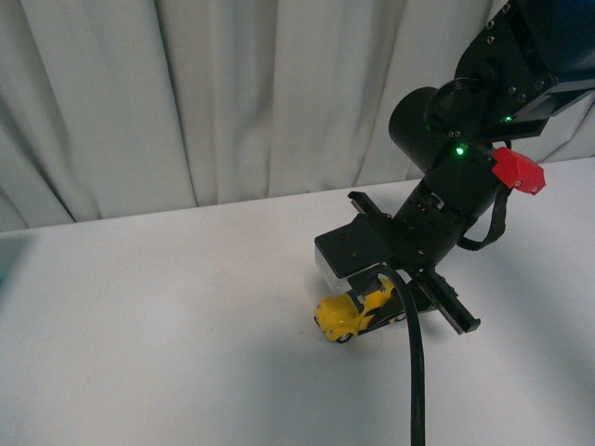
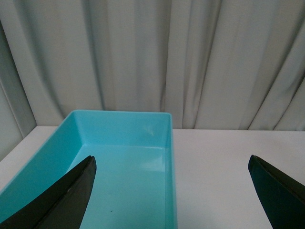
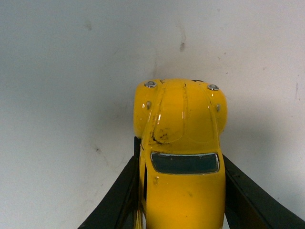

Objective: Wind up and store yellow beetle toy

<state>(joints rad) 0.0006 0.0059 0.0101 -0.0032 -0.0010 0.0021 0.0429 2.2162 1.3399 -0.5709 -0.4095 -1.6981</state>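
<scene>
The yellow beetle toy (image 1: 351, 314) sits low on the white table (image 1: 167, 316), right of centre in the front view. My right gripper (image 1: 376, 299) is shut on it from above. In the right wrist view the toy (image 3: 181, 143) fills the middle, bonnet pointing away, with a black finger (image 3: 119, 191) pressed against each side of its body. Its wheels are hidden there. My left gripper (image 2: 171, 191) is open and empty, out of the front view, hovering over the near end of a turquoise bin (image 2: 169, 157) whose inside holds nothing.
White curtains (image 1: 232, 93) hang behind the table's far edge. A black cable (image 1: 416, 372) runs down from the right arm toward the front. A sliver of turquoise (image 1: 4, 269) shows at the far left edge.
</scene>
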